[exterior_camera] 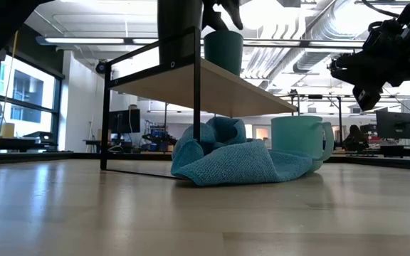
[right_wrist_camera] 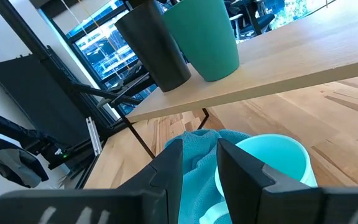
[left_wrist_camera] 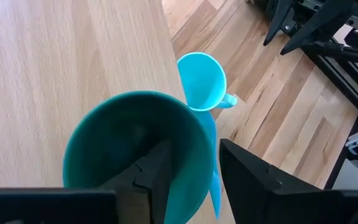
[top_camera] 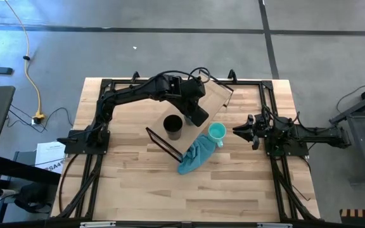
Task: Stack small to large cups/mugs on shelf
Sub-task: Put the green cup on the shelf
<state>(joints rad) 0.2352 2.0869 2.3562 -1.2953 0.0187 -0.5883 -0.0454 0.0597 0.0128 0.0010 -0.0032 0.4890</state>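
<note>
The shelf (top_camera: 215, 95) stands on the tabletop (top_camera: 138, 190). On it the green cup (right_wrist_camera: 207, 37) sits beside the black cup (right_wrist_camera: 154, 46), the left end effector (left_wrist_camera: 188, 171) straddling its rim, fingers apart, seemingly releasing. The mug (top_camera: 217, 132) waits beside the cloth (top_camera: 194, 156); the right end effector (top_camera: 244, 130), spread, hangs near. Next, likely, the mug.

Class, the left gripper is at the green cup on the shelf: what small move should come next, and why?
Probably lift the left gripper straight up. The green cup stands on the shelf beside the black cup, and one finger straddles its rim, jaws apart.
</note>
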